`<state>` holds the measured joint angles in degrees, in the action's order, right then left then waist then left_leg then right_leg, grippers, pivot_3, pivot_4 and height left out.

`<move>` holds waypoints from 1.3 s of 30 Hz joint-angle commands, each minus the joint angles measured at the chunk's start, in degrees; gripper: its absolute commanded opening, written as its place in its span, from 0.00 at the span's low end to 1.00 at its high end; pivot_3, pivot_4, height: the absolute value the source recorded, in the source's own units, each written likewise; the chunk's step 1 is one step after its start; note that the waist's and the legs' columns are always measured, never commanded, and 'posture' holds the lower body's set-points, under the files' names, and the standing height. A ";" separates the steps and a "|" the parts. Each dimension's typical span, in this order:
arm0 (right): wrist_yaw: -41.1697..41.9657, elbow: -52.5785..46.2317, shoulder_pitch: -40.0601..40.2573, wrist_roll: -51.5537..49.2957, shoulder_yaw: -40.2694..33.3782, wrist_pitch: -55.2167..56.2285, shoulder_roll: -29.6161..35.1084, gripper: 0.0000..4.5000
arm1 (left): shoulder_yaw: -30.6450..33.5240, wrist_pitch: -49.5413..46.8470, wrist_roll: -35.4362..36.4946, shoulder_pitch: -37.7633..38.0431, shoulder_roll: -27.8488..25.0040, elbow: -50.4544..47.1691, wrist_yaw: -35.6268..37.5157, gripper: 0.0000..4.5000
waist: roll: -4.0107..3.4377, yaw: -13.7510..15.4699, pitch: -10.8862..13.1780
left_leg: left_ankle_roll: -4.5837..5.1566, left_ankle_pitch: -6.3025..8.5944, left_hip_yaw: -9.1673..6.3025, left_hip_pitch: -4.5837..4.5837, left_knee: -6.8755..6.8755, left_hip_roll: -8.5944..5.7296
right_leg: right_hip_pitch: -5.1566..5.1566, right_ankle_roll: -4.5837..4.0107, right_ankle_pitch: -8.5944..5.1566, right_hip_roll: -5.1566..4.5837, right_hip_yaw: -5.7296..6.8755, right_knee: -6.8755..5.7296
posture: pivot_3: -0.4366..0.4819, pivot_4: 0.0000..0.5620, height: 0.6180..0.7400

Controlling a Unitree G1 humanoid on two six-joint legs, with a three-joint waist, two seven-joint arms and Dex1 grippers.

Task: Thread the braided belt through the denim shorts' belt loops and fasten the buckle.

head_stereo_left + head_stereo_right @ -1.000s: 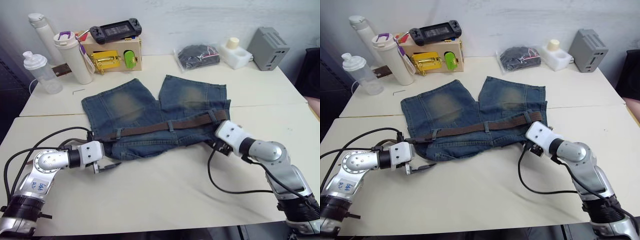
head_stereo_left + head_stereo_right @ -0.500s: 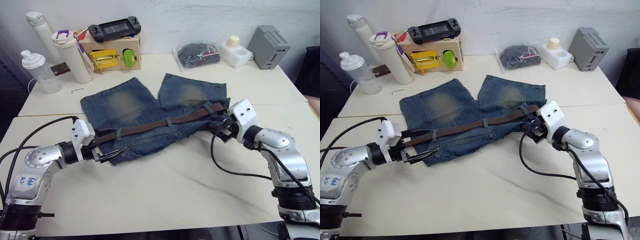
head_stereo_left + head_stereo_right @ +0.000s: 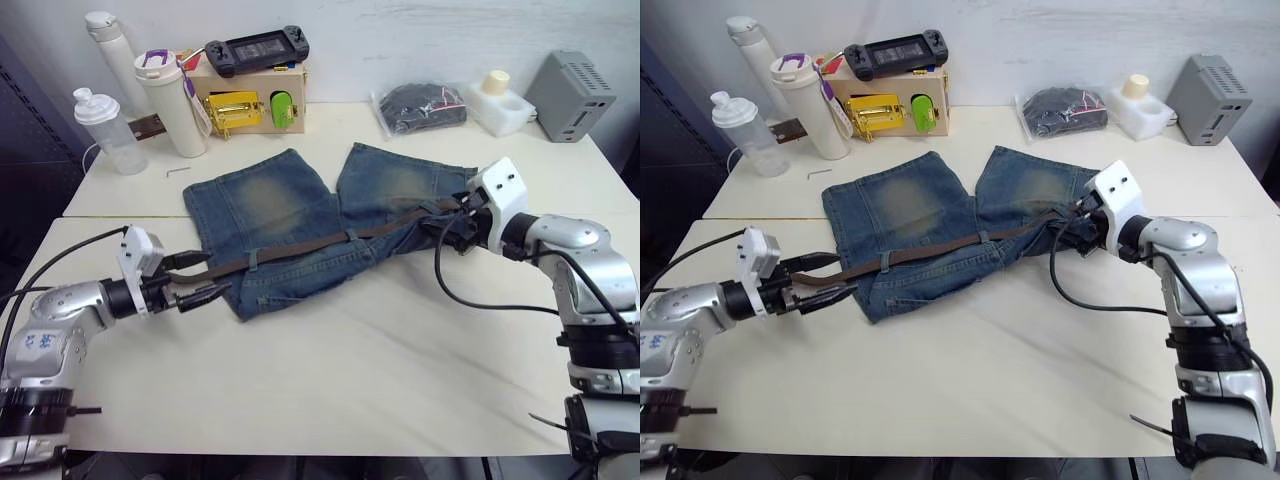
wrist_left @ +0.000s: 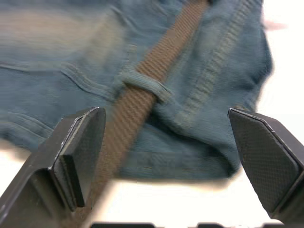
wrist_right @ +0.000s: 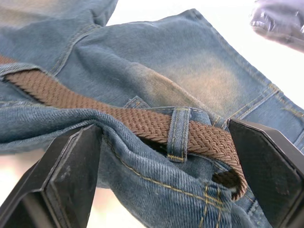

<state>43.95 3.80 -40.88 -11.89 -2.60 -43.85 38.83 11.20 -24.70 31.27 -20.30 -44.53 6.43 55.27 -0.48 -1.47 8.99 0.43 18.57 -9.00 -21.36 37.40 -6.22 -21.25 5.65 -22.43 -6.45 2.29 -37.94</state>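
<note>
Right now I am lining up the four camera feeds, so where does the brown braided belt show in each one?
Left eye view: dark-brown braided belt runs across the faded blue denim shorts between both tools.
Right eye view: same diagonal line.
Left wrist view: it passes under a belt loop.
Right wrist view: it crosses under a loop.
Shared landmark: the denim belt loops over the strap.

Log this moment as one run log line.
belt through loops of denim shorts | left gripper open | right gripper open | buckle unfastened
</note>
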 commanded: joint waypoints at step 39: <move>7.34 18.38 -9.85 2.18 9.05 -6.69 2.74 0.01 | -8.42 -18.81 -5.22 -14.65 13.01 18.95 -0.53 0.24 | 0.07 0.01 0.01 | 0.08 0.06 0.26 -0.08 0.49 -0.09 | -0.42 0.03 0.02 -0.04 -0.33 -0.83 | 0.48 0.27 0.95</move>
<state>50.61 24.54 -51.28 -10.08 6.38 -50.97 40.34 4.24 -42.46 26.61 -35.91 -31.46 25.98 53.30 -0.41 -1.46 9.00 0.51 18.64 -8.75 -21.44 37.91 -6.31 -21.67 5.68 -22.42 -6.49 1.95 -38.78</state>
